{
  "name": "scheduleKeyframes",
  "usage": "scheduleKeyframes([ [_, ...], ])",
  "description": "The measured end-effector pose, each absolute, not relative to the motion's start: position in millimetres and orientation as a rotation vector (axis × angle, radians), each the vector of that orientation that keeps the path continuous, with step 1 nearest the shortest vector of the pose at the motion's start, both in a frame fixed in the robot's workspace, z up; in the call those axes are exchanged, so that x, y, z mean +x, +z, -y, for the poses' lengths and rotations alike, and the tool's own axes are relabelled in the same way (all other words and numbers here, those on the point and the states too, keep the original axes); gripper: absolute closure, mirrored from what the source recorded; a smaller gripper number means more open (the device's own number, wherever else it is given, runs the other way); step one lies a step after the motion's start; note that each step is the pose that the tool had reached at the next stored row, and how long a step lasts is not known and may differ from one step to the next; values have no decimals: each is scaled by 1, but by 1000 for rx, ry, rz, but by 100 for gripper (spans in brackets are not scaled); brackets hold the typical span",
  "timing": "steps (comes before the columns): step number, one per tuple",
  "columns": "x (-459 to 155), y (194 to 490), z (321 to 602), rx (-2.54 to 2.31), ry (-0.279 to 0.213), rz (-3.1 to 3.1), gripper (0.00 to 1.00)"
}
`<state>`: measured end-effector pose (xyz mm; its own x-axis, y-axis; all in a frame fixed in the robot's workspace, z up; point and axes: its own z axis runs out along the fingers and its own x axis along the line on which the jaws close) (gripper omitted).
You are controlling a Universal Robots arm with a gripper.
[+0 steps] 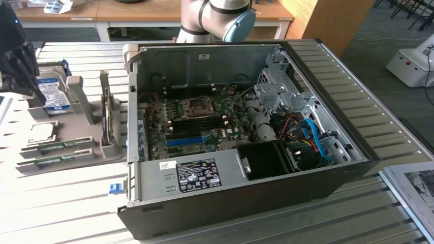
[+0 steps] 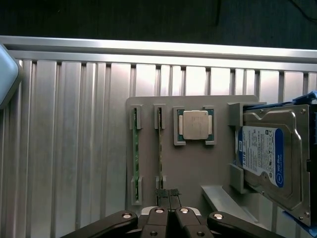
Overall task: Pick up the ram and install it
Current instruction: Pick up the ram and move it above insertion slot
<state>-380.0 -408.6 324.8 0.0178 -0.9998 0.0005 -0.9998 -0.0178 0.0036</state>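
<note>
Two ram sticks, thin green boards standing on edge, sit side by side in a grey holder [image 2: 193,168]: one ram stick [image 2: 134,153] nearer the holder's edge, the other ram stick [image 2: 160,148] beside the processor chip. My gripper [image 2: 168,194] is shut with nothing between its fingers, and hovers above one end of the second stick. In the exterior view the gripper [image 1: 20,76] hangs dark at the far left above the holder, and the ram sticks [image 1: 54,148] lie low at the holder's front. The open computer case [image 1: 237,198] holds the motherboard [image 1: 196,119].
A silver hard drive [image 2: 270,158] with a blue-white label leans in the holder beside a square processor chip [image 2: 195,125]. Everything rests on a ribbed aluminium table [image 1: 61,203]. The arm's base [image 1: 217,20] stands behind the case. Inside the case are a long blue slot [image 1: 186,141] and cables.
</note>
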Motion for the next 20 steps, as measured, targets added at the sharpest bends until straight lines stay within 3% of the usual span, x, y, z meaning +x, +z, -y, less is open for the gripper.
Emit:
scheduleKeyframes([
  [17,-380,323,409,2239,-4,2199,90],
  [19,-380,323,409,2239,-3,2199,89],
  [20,-380,323,409,2239,-4,2200,84],
])
